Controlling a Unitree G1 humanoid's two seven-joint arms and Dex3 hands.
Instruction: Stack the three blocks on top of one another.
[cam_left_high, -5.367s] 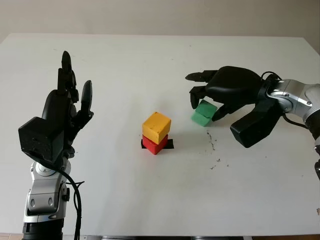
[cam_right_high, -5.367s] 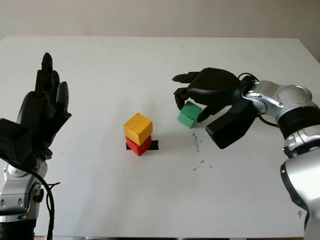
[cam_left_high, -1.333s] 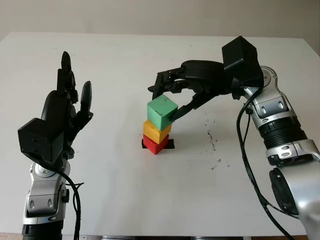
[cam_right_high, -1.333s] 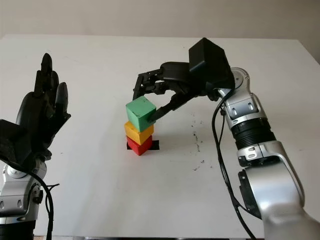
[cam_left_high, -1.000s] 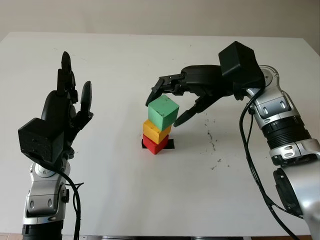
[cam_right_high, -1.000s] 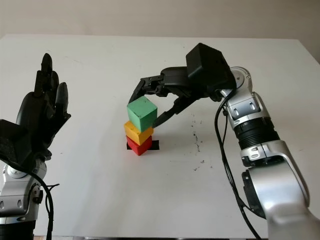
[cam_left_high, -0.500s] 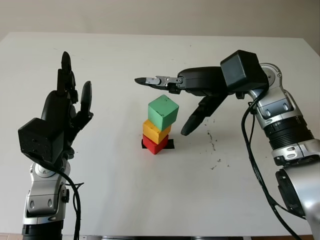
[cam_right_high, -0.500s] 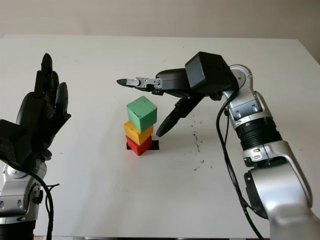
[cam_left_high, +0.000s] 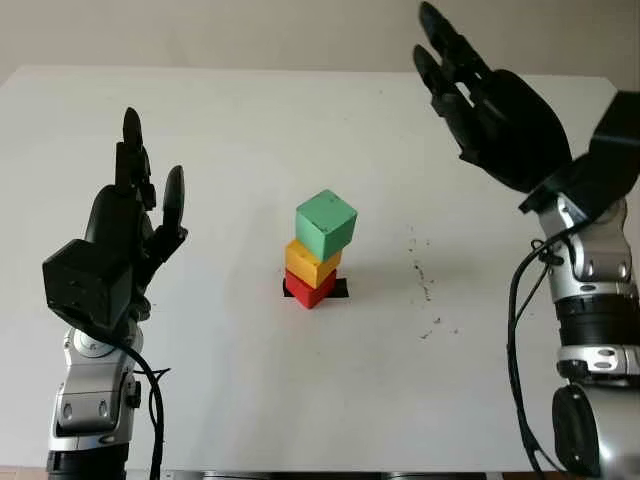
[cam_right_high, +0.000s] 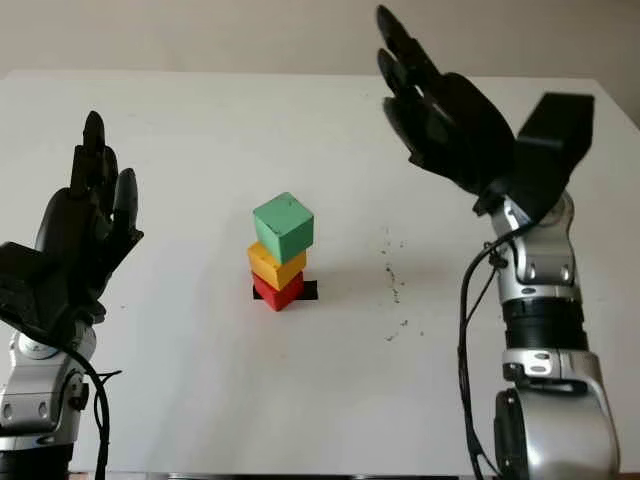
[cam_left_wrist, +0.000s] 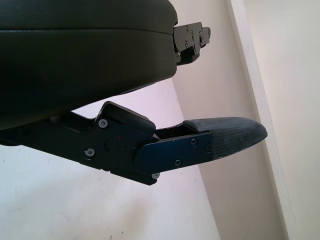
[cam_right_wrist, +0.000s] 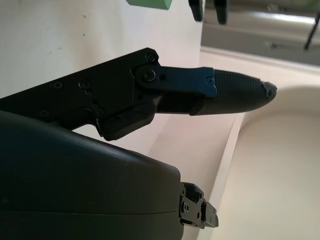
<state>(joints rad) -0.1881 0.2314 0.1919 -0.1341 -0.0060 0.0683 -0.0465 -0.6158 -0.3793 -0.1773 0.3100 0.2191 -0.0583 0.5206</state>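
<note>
The right hand (cam_left_high: 500, 110) is raised high above the far right part of the worktop (cam_left_high: 250, 380), released and holding nothing, its palm turned toward the middle of the scene. It stands well apart from the blocks, up and to their right. In the right wrist view one of its fingers (cam_right_wrist: 220, 90) reaches across the picture with nothing between it and the black shell, and a sliver of the green block (cam_right_wrist: 149, 3) shows at the edge.

The left hand (cam_left_high: 125, 235) is upright over the left side of the worktop, likewise released and holding nothing, well apart from the blocks. The left wrist view shows a finger (cam_left_wrist: 220, 137) stretched out against the pale worktop and the wall behind it.

Near the middle of the worktop the three blocks stand as one column. The red block (cam_left_high: 310, 289) is at the bottom, sitting on a small black mark (cam_left_high: 338, 289) on the surface. The yellow block (cam_left_high: 312, 262) rests on it, and the green block (cam_left_high: 326, 223) sits on top, turned a little against the yellow one so that its corners overhang slightly. Neither hand touches the column.

To the right of the stack, a scatter of small dark specks (cam_left_high: 428, 290) lies on the white surface.
</note>
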